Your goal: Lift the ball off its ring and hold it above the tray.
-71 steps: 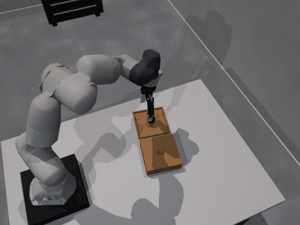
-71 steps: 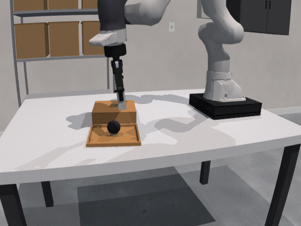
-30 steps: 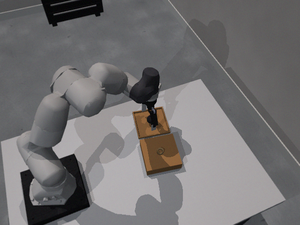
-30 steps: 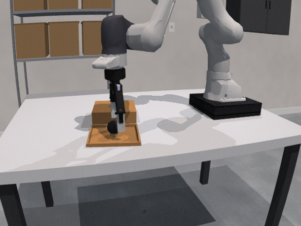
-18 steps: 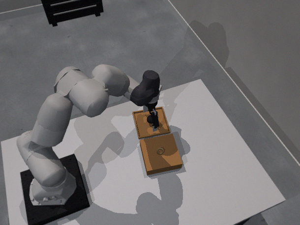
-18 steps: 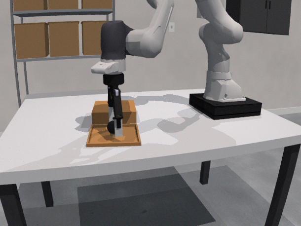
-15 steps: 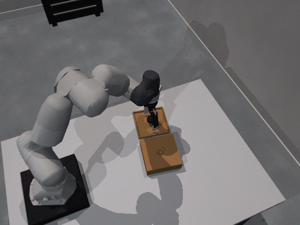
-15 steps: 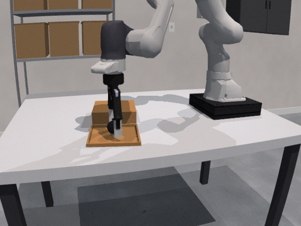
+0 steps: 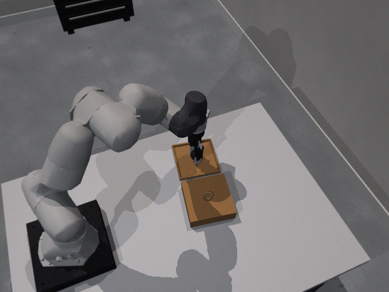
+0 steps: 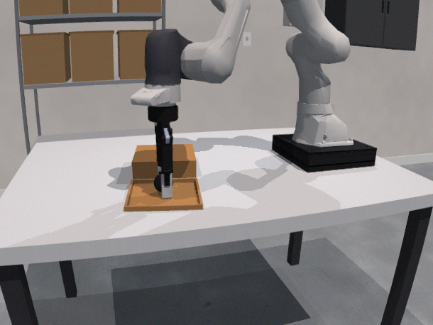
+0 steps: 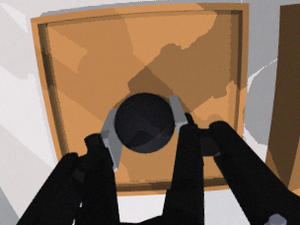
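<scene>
The dark ball point(image 11: 144, 122) point(image 10: 156, 183) sits low in the middle of the shallow orange tray point(image 11: 79, 61) point(image 9: 184, 163) point(image 10: 142, 201); its ring is hidden under it. My gripper point(image 11: 146, 114) point(image 10: 165, 189) point(image 9: 196, 159) reaches straight down into the tray and is shut on the ball, with one grey finger pad on each side of it. In the top view the fingers hide the ball. The higher orange stand point(image 9: 220, 210) point(image 10: 143, 163) point(image 11: 290, 95) stands right beside the tray, with its empty ring point(image 9: 208, 196) on top.
The tray and stand sit on a white table point(image 9: 287, 191) point(image 10: 71, 170). The robot's black base point(image 9: 70, 271) point(image 10: 323, 156) is at the table's corner. A shelf with cardboard boxes point(image 10: 89, 53) and a dark cabinet point(image 10: 373, 21) stand behind the table.
</scene>
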{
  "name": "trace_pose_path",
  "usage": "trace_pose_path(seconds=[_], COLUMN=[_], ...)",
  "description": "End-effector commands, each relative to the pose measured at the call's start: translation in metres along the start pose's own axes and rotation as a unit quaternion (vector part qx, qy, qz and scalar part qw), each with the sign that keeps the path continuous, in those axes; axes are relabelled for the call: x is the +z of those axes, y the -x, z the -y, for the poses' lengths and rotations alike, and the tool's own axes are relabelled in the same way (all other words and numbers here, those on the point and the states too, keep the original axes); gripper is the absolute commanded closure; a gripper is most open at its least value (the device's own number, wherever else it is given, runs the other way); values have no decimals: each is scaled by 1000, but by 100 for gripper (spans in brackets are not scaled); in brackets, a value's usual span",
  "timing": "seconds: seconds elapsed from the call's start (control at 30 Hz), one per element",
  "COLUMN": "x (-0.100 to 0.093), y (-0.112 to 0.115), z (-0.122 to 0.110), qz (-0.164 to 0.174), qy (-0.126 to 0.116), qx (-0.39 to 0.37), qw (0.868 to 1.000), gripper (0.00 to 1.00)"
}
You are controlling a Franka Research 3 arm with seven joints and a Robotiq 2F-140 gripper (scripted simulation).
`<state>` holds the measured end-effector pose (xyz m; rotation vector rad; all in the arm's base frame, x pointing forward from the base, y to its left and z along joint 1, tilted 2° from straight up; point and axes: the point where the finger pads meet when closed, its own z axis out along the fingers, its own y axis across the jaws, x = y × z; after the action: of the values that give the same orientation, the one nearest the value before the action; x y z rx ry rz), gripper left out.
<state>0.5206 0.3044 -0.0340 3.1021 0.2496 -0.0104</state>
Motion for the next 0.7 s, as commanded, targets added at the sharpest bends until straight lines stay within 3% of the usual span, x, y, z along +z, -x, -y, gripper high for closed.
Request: trace_pose_path(seconds=[0.0,0.53,0.67], x=[0,0,-19], y=[-1,-1,-2], z=[-1,-1,-1], qz=[-1,-1,-1], qy=[1,1,1], qx=[1,1,1], qw=[1000,1000,1000], gripper=[100,100,100])
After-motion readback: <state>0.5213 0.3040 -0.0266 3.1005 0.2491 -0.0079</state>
